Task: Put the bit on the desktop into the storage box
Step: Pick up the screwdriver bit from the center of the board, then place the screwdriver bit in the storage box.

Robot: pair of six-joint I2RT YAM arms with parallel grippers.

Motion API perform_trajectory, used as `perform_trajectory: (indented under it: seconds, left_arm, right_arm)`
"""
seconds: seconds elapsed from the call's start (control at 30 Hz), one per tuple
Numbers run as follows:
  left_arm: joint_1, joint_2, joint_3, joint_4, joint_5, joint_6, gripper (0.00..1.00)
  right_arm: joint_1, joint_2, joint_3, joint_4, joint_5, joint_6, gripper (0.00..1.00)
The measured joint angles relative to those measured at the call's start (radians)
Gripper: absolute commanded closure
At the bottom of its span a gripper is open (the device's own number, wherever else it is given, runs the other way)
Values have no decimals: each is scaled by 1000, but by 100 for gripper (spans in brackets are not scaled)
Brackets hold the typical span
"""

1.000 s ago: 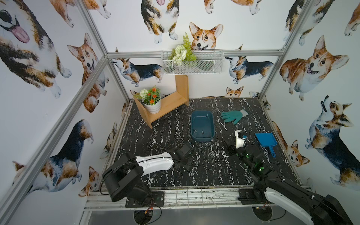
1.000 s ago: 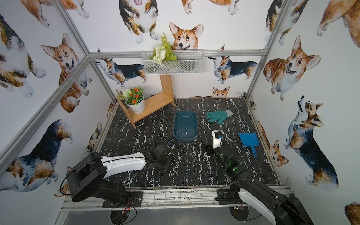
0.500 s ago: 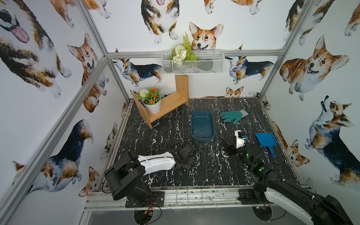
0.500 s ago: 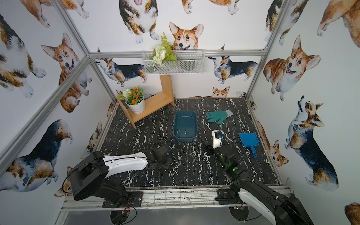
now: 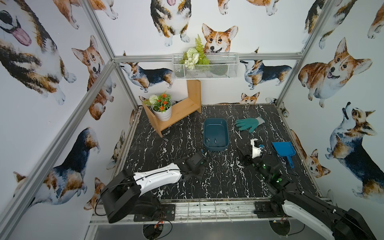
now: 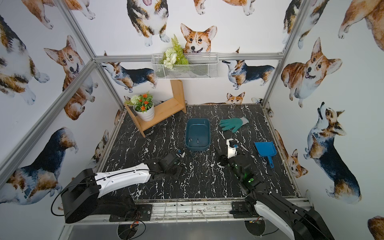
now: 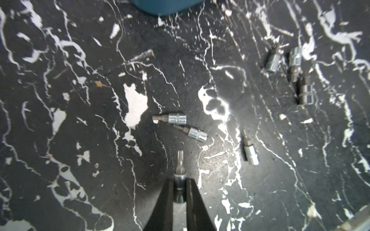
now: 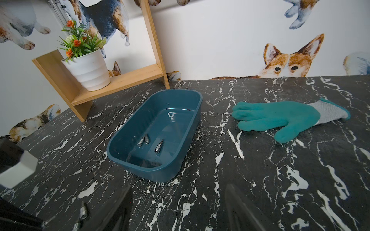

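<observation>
On desktop (image 7: 80, 140), L end effector (image 7: 179, 186) now clamped on bit (image 7: 180, 160), ajar before, R end effector (image 8: 178, 194) still spread, empty

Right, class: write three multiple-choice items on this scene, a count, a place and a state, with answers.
1. Silver metal bits inside the dark teal plastic storage box: A three; B one; C five.
2. The teal-green fabric glove lies: A inside the box; B on the black marble desktop beside it; C draped over its rim.
3. On the left gripper, the fingers are: A spread, empty; B holding the glove; C shut on a silver bit.
Answers: A, the right wrist view shows three; B, it lies beside the box; C, the bit sits pinched between them.
</observation>
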Motion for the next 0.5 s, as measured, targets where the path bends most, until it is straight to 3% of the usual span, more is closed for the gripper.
perform_trajectory:
  seconds: [0.27,0.5]
  left_arm:
    - [74,-26,130,-1,6,3,93]
    - [98,140,329,31,40,53,93]
  right_arm:
    - [0,-3,0,0,6,0,22]
    - [0,-3,0,0,6,0,22]
